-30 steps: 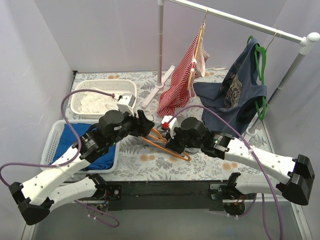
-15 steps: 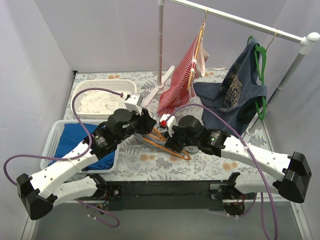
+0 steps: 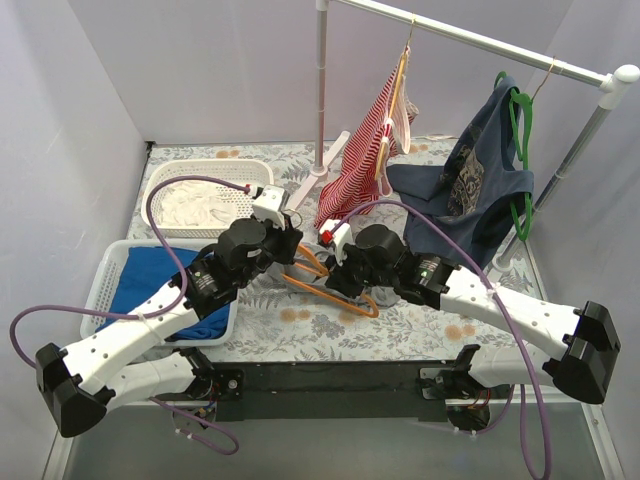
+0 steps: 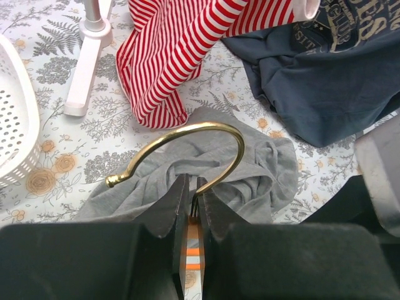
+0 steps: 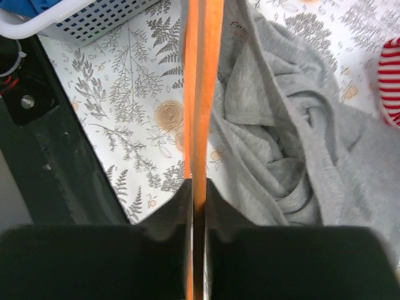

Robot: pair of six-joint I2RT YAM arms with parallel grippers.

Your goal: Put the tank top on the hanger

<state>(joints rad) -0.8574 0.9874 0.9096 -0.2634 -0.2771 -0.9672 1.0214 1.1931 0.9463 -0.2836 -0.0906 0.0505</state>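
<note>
The orange hanger (image 3: 350, 302) lies low over the floral table between my two arms. In the left wrist view its brass hook (image 4: 187, 128) arches over the crumpled grey tank top (image 4: 256, 165). My left gripper (image 4: 194, 186) is shut on the hanger's neck just below the hook. In the right wrist view the hanger's orange bar (image 5: 200, 94) runs straight up between the jaws of my right gripper (image 5: 198, 187). They stand narrowly open, one on each side of the bar. The tank top (image 5: 281, 144) lies bunched on the table to the right of that bar. My arms hide most of it from above.
A red-and-white striped top (image 3: 355, 165) and a navy printed shirt (image 3: 470, 195) on a green hanger (image 3: 522, 150) hang from the white rail (image 3: 480, 40), trailing onto the table. A white basket (image 3: 205, 195) and a basket of blue cloth (image 3: 150, 285) stand at the left. The rack's foot (image 4: 81, 69) is behind the tank top.
My left gripper has shut on the hanger's neck. My right gripper's jaws have eased slightly apart around the bar.
</note>
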